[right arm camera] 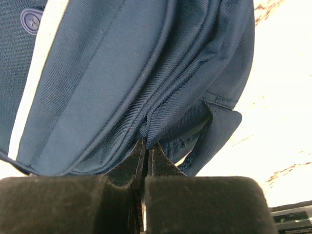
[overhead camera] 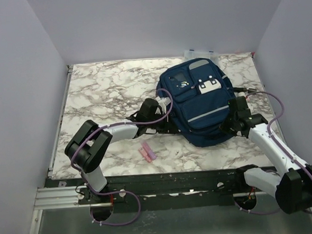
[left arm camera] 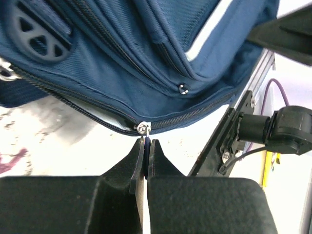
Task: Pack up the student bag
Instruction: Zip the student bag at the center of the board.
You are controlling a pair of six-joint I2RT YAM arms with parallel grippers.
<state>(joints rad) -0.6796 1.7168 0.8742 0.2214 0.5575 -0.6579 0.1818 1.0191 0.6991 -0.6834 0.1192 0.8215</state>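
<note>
Student bag [overhead camera: 200,106] lies between left gripper [left arm camera: 147,144], pinching its zip pull [left arm camera: 142,128], and right gripper [right arm camera: 146,146], pinching its cloth; the zip [left arm camera: 195,115] runs sideways in front of the left one

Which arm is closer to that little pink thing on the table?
Left. The left arm reaches past the pink thing, jaws shut on the bag's zipper just beyond it; the right arm grips the bag's far side, farther away.
</note>
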